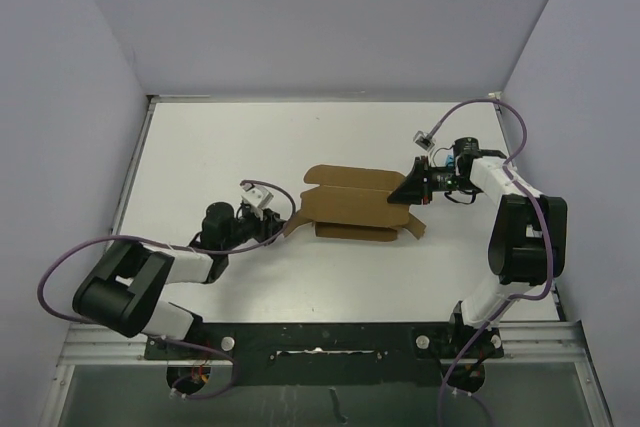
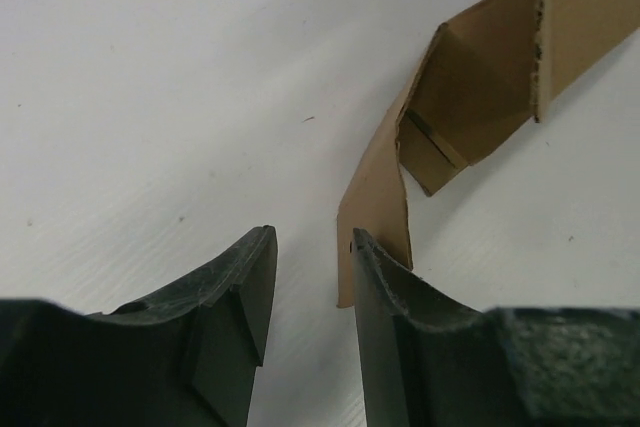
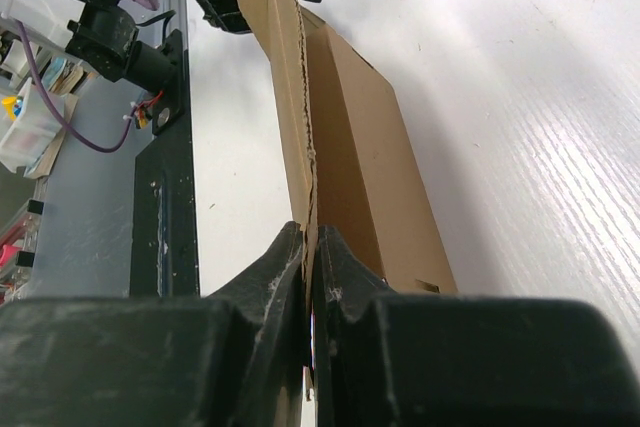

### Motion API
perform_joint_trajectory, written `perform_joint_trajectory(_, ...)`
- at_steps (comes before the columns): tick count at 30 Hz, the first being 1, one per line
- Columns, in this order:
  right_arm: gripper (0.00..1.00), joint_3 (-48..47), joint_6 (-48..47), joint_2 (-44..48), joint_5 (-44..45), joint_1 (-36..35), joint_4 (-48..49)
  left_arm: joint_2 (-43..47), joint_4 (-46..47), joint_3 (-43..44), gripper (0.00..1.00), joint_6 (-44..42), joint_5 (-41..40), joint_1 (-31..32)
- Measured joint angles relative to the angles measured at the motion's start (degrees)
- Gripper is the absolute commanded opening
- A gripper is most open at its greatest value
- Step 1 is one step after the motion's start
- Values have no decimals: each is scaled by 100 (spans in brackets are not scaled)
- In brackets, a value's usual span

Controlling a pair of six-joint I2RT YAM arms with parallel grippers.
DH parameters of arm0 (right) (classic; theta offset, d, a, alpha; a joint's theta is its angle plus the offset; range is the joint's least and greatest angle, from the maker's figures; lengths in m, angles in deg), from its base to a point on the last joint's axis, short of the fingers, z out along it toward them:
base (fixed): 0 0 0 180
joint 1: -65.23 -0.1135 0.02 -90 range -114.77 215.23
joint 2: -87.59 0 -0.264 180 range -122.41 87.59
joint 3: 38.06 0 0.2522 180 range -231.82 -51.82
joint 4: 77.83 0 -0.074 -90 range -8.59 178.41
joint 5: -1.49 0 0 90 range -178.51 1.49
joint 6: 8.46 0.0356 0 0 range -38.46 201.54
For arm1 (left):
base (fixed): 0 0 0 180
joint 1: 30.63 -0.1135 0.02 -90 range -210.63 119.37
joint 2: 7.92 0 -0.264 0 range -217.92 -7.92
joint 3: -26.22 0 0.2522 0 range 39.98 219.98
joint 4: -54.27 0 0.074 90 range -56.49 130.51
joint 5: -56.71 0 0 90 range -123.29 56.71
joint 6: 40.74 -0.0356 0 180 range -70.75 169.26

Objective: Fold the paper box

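The paper box [image 1: 350,209] is a brown, partly folded cardboard sheet lying mid-table. My right gripper [image 1: 412,187] is at its right end. In the right wrist view that gripper [image 3: 311,237] is shut on an upright cardboard edge of the paper box [image 3: 360,147], which runs away from the jaws. My left gripper [image 1: 277,223] is at the box's left end. In the left wrist view it [image 2: 312,247] stands open, with mostly bare table in the gap. A bent flap of the paper box [image 2: 378,187] reaches into the gap by the right fingertip [image 2: 385,282], touching or nearly touching it.
The white table [image 1: 230,147] is walled in by pale lilac panels at the back and sides. A black base rail [image 1: 320,337] runs along the near edge. Purple cables [image 1: 70,257] loop off both arms.
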State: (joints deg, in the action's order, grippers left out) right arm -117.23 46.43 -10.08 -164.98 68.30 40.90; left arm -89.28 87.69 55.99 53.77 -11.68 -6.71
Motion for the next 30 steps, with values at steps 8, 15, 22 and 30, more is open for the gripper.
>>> perform_joint_trajectory(8,0,-2,17,0,2,0,28,-647,1047,-72,39,-232,645,184)
perform_joint_trajectory(15,0,-4,17,0,2,0,31,-776,1456,-76,46,-411,754,501)
perform_joint_trajectory(22,0,-4,20,0,2,0,31,-957,1709,-76,52,-584,509,791)
perform_joint_trajectory(30,0,-4,24,0,0,-7,33,-1528,2212,-48,55,-737,44,1119)
